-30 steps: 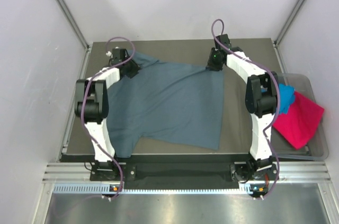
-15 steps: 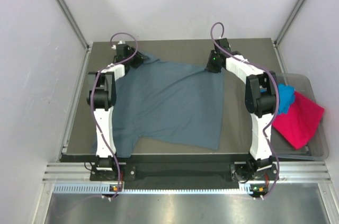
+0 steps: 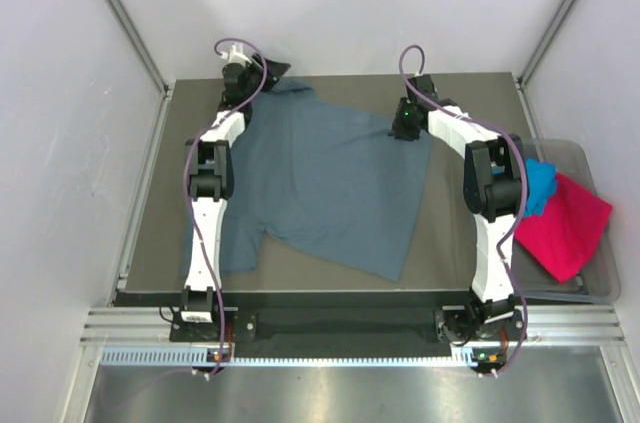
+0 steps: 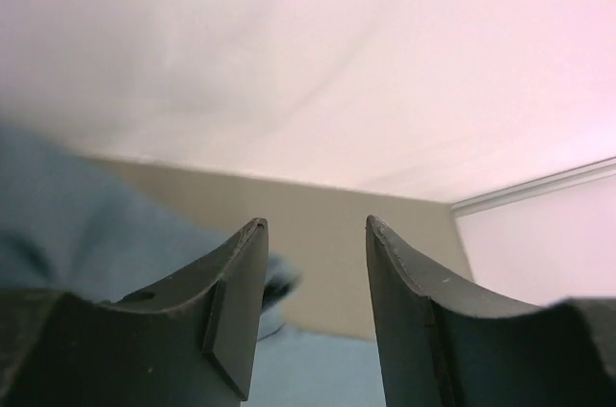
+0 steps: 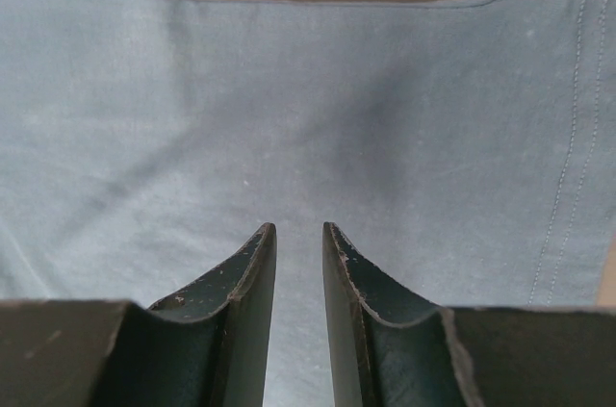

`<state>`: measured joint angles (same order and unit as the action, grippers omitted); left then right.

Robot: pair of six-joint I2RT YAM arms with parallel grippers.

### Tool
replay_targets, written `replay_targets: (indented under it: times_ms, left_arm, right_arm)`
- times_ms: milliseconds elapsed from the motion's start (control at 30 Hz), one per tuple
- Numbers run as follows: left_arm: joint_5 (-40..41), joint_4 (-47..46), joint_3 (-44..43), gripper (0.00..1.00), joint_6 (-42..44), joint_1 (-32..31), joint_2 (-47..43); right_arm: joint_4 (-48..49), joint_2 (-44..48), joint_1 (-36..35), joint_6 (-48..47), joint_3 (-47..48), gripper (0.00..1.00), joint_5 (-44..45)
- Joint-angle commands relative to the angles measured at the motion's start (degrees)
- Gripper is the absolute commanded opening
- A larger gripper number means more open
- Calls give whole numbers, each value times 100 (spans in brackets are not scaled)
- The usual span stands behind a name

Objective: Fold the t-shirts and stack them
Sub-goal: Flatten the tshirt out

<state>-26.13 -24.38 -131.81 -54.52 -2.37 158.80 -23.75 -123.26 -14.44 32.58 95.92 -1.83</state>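
Top external: 3 t-shirts, slate-blue, turquoise, magenta.

Lab test cell (white panel walls, aluminium frame rails).

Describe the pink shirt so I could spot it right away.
Find the dark table, then the clear plastic tub at its right edge. The magenta-pink shirt drapes over the tub, beside a turquoise shirt; it is the only pink thing here.

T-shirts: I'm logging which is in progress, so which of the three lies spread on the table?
The slate-blue t-shirt; the turquoise t-shirt and the pink t-shirt sit bunched in the clear tub.
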Motion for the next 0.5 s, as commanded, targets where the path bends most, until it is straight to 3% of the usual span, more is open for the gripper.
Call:
replay_targets:
  times_ms: [0, 67, 167, 267, 300, 333, 467]
  left_arm:
    - [-15, -813, -109, 50, -101, -17, -578]
    - [-41, -1050, -222, 53, -365, -201, -474]
    - [-339, -298, -1214, 53, -35, -387, -236]
    - [-104, 319, 18, 54, 695, -256, -1392]
    - [45, 546, 1085, 55, 958, -203, -1779]
    - [186, 766, 1522, 56, 1231, -150, -2122]
    - [817, 2400, 2623, 56, 2556, 113, -3267]
  right_arm:
    - [116, 224, 72, -50, 32, 27, -98]
    - [116, 197, 55, -15, 59, 27, -169]
    - [107, 171, 64, -14, 93, 27, -257]
    - [-322, 39, 46, -155, 330, 28, -388]
    - [-384, 39, 3, -225, 322, 29, -415]
    - [-542, 100, -33, -408, 296, 30, -337]
    - [-1007, 232, -200, -752, 164, 42, 67]
